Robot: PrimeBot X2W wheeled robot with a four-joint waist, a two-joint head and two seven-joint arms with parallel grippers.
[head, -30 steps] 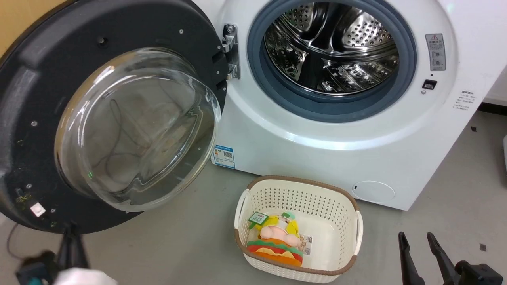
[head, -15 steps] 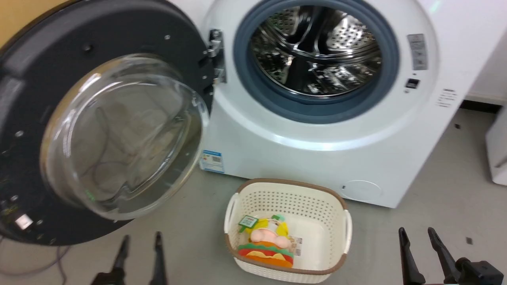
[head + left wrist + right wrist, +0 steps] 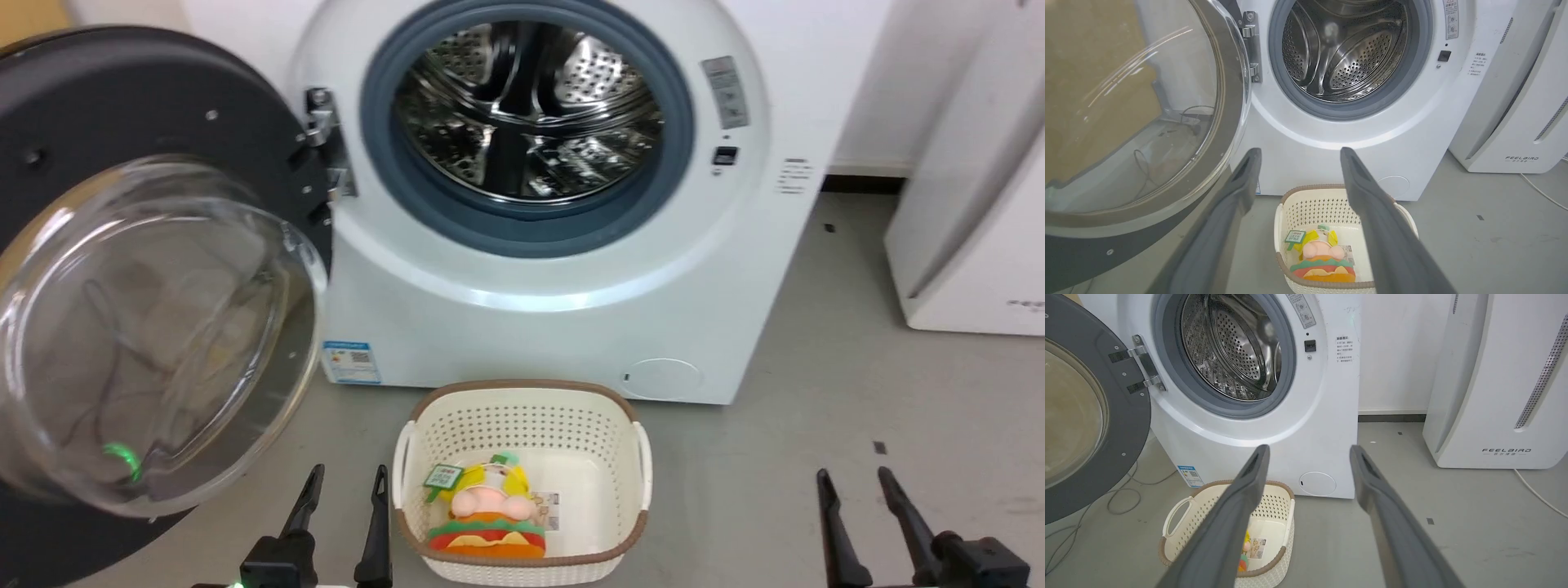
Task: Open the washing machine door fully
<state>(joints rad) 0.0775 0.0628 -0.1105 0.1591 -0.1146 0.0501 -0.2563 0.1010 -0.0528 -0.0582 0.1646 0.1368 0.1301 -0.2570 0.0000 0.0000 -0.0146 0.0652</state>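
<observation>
The washing machine door (image 3: 122, 98) is matt dark plastic around a clear, glossy glass bowl (image 3: 147, 343). The washing machine (image 3: 531, 335) has a smooth glossy white shell, a shiny perforated steel drum (image 3: 522, 106) and a matt grey rubber ring (image 3: 522, 237).

The grey floor (image 3: 816, 425) carries a white washing machine (image 3: 555, 327), standing at the back. Just in front of it sits a cream perforated basket (image 3: 522, 429) with a brown rim. To the right, apart from the machine, stands a white slanted appliance (image 3: 971, 245). Thin dark cables (image 3: 1122, 498) loop on the floor under the machine's left side, a white cord (image 3: 1539, 498) trails by the appliance, and a small dark mark (image 3: 879, 447) dots the bare floor.
</observation>
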